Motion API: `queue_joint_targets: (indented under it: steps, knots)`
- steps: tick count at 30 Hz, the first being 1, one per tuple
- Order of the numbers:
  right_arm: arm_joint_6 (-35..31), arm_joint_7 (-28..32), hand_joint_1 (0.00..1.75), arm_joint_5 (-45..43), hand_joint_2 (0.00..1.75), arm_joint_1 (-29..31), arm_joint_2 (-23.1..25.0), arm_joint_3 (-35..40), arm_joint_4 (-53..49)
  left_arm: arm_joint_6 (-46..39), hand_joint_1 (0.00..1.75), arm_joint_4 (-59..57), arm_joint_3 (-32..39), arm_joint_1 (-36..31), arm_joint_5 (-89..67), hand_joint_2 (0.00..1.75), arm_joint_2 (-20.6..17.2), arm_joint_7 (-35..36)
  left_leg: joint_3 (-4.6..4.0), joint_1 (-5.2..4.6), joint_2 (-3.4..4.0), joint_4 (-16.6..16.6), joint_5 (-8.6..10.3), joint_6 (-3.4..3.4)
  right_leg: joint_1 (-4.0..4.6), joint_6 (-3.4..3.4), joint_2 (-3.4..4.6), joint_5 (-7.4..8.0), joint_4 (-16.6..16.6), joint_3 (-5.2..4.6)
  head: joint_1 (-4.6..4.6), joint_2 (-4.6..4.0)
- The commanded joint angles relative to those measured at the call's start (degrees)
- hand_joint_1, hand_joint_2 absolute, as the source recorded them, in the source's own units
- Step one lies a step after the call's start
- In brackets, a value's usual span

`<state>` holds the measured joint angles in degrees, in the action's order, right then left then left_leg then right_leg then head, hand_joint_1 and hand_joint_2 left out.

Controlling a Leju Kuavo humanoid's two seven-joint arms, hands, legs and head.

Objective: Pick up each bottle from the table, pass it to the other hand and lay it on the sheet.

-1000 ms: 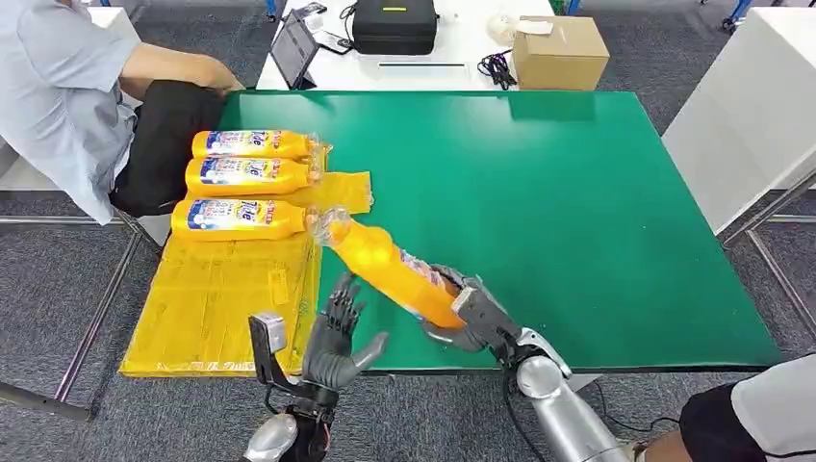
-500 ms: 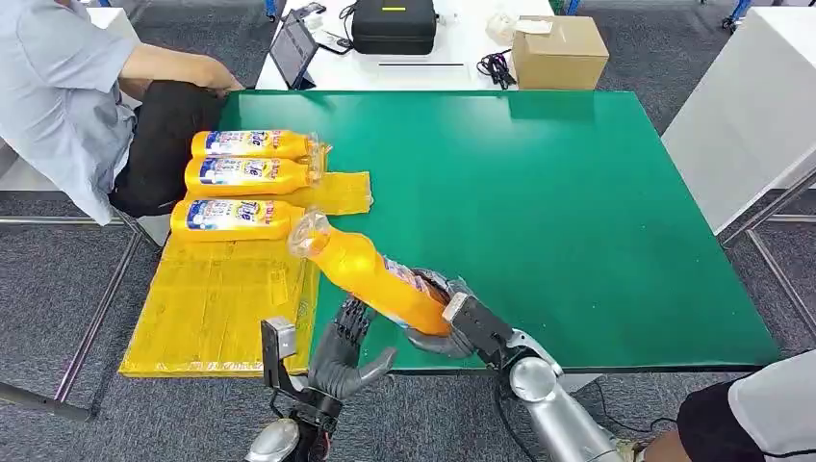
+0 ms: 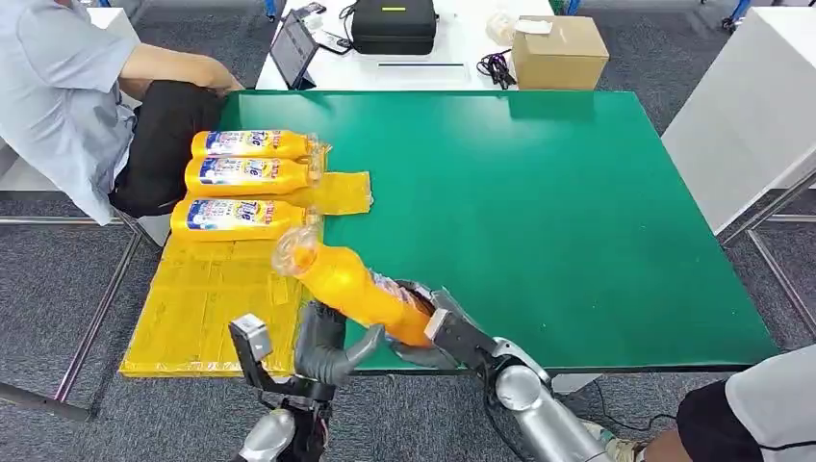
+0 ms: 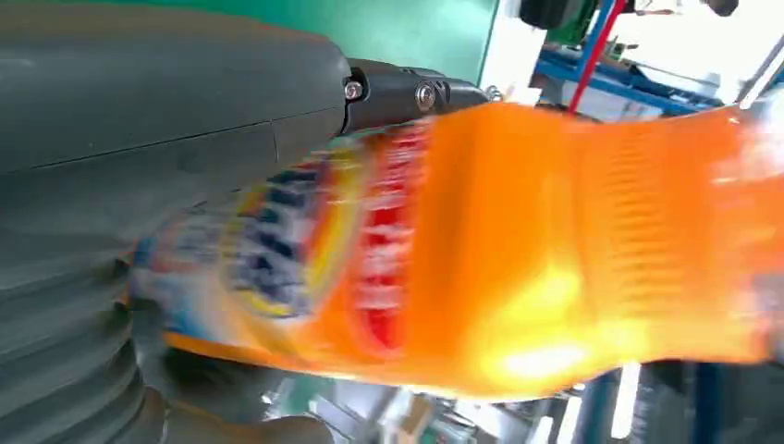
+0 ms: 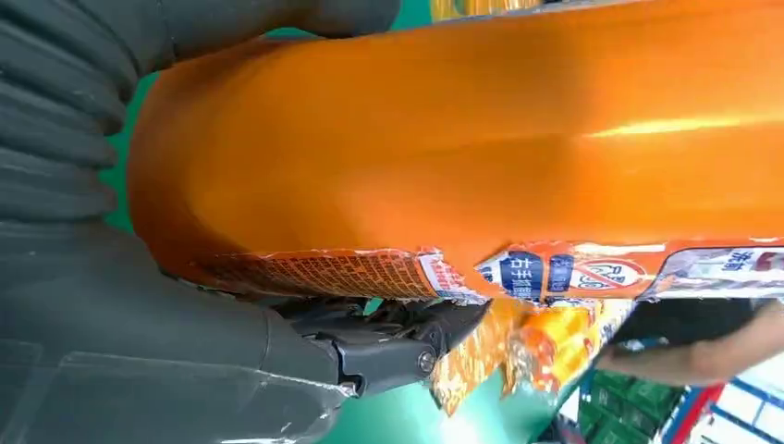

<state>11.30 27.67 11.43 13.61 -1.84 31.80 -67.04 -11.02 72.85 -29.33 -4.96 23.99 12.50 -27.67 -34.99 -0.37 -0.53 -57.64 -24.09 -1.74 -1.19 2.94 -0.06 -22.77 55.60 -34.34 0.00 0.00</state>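
Note:
An orange bottle (image 3: pixel 351 284) (image 4: pixel 555 231) (image 5: pixel 462 139) hangs tilted over the green table's (image 3: pixel 577 221) near edge, its clear cap pointing at the yellow sheet (image 3: pixel 207 308). My right hand (image 3: pixel 433 332) (image 5: pixel 139 351) grips the bottle's base. My left hand (image 3: pixel 327 346) (image 4: pixel 139 139) is open below the bottle's middle, thumb on the near side and fingers behind it. Three more orange bottles (image 3: pixel 248 175) lie side by side at the sheet's far end.
A person (image 3: pixel 67 87) sits at the table's left side, close to the sheet. Another person's leg (image 3: pixel 770 414) is at the lower right. Behind stands a white table with a black case (image 3: pixel 393 27), a tablet (image 3: pixel 293 48) and a cardboard box (image 3: pixel 558 53).
My right hand has carried the bottle leftward toward the sheet. My left hand, spread open below before, now rises, still open, toward the bottle's middle.

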Motion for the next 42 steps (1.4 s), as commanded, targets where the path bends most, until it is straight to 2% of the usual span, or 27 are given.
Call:
queue_joint_targets:
  steps: [1,2,4,11,17,26,27,28,29,30,35,42]
  knots:
    - [-0.7,-0.1,1.75,0.3,1.75,1.7,0.5,3.2,5.8,2.4,0.00,2.5,2.5,-0.3,4.9,1.75,-1.0,1.6,0.22,0.07,0.12,0.0,-0.10,0.10,0.08,-0.12,0.09,-0.05,-0.1,0.20,0.02,0.00]
    - [-0.5,0.0,1.75,0.7,1.75,1.9,0.7,3.6,6.3,6.2,0.00,3.0,4.0,0.8,10.7,1.75,-0.1,5.7,0.18,0.06,0.09,0.0,-0.08,0.09,0.07,-0.10,0.06,-0.04,0.0,0.17,0.00,0.00]
    - [-0.7,0.1,1.75,1.0,1.75,2.2,1.4,4.0,6.7,5.2,0.00,2.4,3.4,0.1,8.8,1.75,-0.4,3.6,0.22,0.07,0.20,0.0,-0.12,0.10,0.08,-0.12,0.17,-0.04,-0.1,0.19,0.00,0.00]
    - [-0.8,0.1,1.75,1.0,1.75,1.9,1.4,4.1,6.6,6.0,0.00,2.8,3.2,0.6,9.5,1.75,0.2,4.4,0.14,0.06,0.07,0.0,-0.07,0.09,0.06,-0.11,0.04,-0.04,0.0,0.14,0.02,0.00]
    - [-2.3,-0.7,1.75,2.3,1.75,3.5,3.6,4.9,9.8,8.0,0.00,-1.0,3.0,-1.5,9.7,1.75,0.4,6.0,0.30,0.11,0.15,0.0,-0.14,0.15,0.12,-0.18,0.10,-0.08,0.0,0.28,0.02,0.00]
    - [-4.0,-1.1,1.75,3.0,1.75,4.4,3.9,5.0,10.3,6.0,0.00,-4.2,1.6,-3.4,6.2,1.75,0.3,5.6,0.19,0.05,0.11,0.0,-0.07,0.09,0.06,-0.11,0.06,-0.04,0.0,0.16,0.02,0.00]
    - [-4.2,-1.2,1.75,3.0,1.75,4.6,4.0,5.0,10.3,5.6,0.12,-5.0,1.1,-3.9,4.9,1.75,0.3,5.0,0.10,0.01,0.02,0.0,-0.02,0.06,0.01,-0.08,-0.01,-0.03,0.0,0.08,0.02,0.00]
    - [-4.4,-1.6,1.75,3.0,1.75,5.0,4.2,5.1,10.3,4.9,0.70,-6.7,0.4,-5.2,3.7,1.75,-0.2,4.0,0.21,0.07,0.04,0.0,-0.08,0.11,0.08,-0.14,-0.01,-0.07,0.0,0.20,0.02,0.00]
    - [-4.4,-1.9,1.75,2.8,1.75,5.2,4.2,5.1,10.4,4.4,1.55,-7.3,0.2,-5.7,2.8,1.75,-0.4,2.9,0.11,0.04,0.04,0.0,-0.03,0.08,0.04,-0.10,0.01,-0.03,0.0,0.09,0.02,0.00]
    - [-4.5,-2.1,1.75,2.6,1.75,5.3,4.1,5.1,10.3,3.5,1.75,-8.0,0.2,-6.2,1.2,1.75,-0.4,1.7,0.11,0.02,0.03,0.0,-0.01,0.07,0.03,-0.09,0.00,-0.02,0.0,0.08,0.00,0.00]
    - [-6.0,-3.0,1.71,2.5,1.75,5.2,4.1,4.4,10.2,1.5,1.75,-7.9,0.9,-6.4,-2.1,1.75,-0.5,-0.2,0.19,0.08,0.08,0.0,-0.07,0.11,0.08,-0.13,0.04,-0.05,0.0,0.17,0.02,0.00]
    - [-6.9,-3.2,1.75,2.2,1.75,4.4,4.6,3.2,10.4,-2.9,1.75,-11.7,0.7,-7.6,-6.9,1.75,0.0,-0.6,0.18,0.03,0.04,0.0,-0.04,0.09,0.04,-0.11,0.01,-0.05,0.0,0.17,0.00,0.00]
